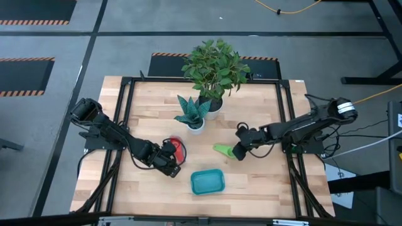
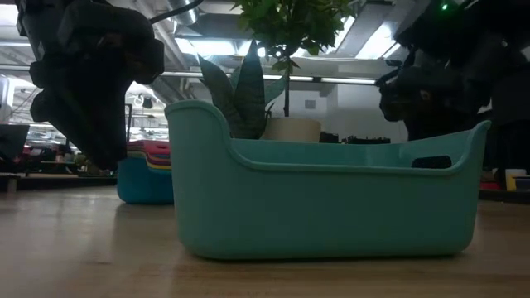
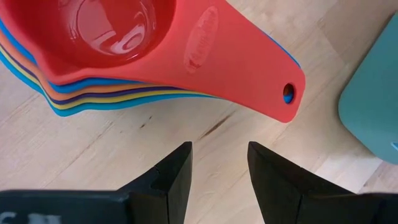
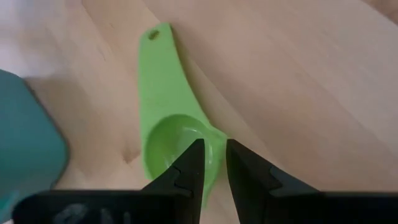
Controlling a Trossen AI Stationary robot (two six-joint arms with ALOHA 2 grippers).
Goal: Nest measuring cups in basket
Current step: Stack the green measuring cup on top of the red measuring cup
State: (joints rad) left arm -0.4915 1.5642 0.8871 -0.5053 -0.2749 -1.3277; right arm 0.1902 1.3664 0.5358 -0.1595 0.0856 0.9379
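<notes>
A stack of nested measuring cups [image 3: 112,56], red on top, stands on the table left of the middle; its lowest cup is blue [image 2: 142,186]. The red handle [image 3: 249,68] points toward my left gripper [image 3: 219,165], which hovers open just short of it, touching nothing. A single green measuring cup [image 4: 158,112] is right of the middle, with my right gripper [image 4: 212,158] closing on its bowl. The teal basket [image 1: 207,182] stands nearer the front edge, between the two grippers. My right gripper has the green cup's bowl rim [image 4: 217,138] between its two fingers, one finger over the inside of the bowl and one outside it. The fingers slant down from the table's right side. The handle [image 4: 155,56] points away from the gripper. Lifted or resting, I cannot tell.
Two potted plants stand at the far middle of the table, a tall leafy one [image 1: 213,66] and a small spiky one [image 1: 192,114]. Black frame rails [image 1: 125,113] run along both sides of the table. Bare wood lies around the basket.
</notes>
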